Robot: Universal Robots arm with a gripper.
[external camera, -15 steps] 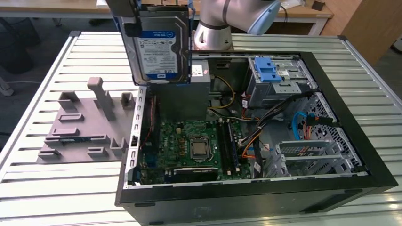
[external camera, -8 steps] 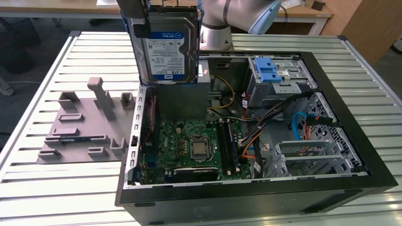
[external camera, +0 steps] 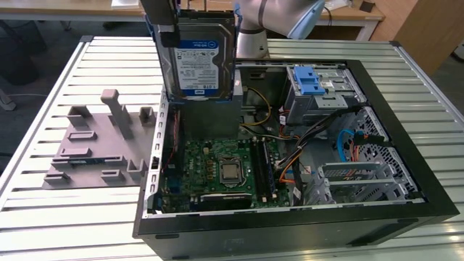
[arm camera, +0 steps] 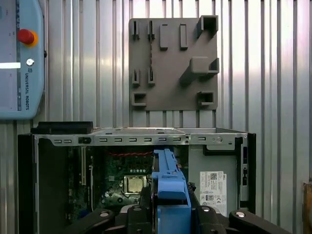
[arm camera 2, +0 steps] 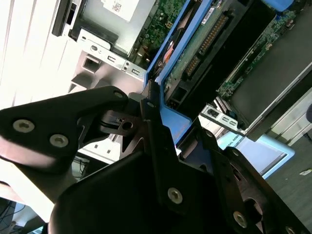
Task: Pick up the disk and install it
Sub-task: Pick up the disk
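The disk (external camera: 197, 60), a silver hard drive with a white-and-blue label and a blue bracket along its edges, hangs upright above the far left part of the open computer case (external camera: 406, 163). My gripper (external camera: 169, 30) is shut on its upper end. In the second wrist view the black fingers (arm camera 2: 151, 122) clamp the blue bracket, and the disk's (arm camera 2: 207, 36) green circuit-board side shows beyond them. The first wrist view looks down along the blue bracket (arm camera: 168, 187) between the fingers of my gripper (arm camera: 168, 217), with the case's motherboard (arm camera: 129, 183) below.
A silver drive cage with a blue latch (external camera: 318, 87) sits at the case's far right. The grey box with a white sticker (arm camera: 212, 183) lies beside the disk. A grey fixture plate (external camera: 94, 147) lies on the slatted table at the exterior view's left. A pendant (arm camera: 19, 58) rests nearby.
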